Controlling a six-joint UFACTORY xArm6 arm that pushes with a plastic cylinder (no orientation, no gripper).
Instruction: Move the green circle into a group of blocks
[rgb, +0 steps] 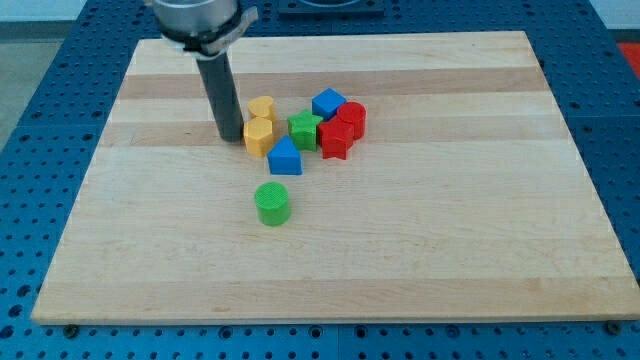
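Observation:
The green circle (272, 203) stands alone on the wooden board (480, 230), below a cluster of blocks. The cluster holds two yellow blocks (260, 136) (262, 107), a blue triangular block (284, 158), a green star-like block (304, 130), a blue cube (328, 103) and two red blocks (336, 140) (351, 117). My tip (230, 137) touches the board just left of the lower yellow block, above and left of the green circle, clearly apart from it.
The board lies on a blue perforated table (40, 150). The arm's grey mount (198, 20) hangs over the board's top left.

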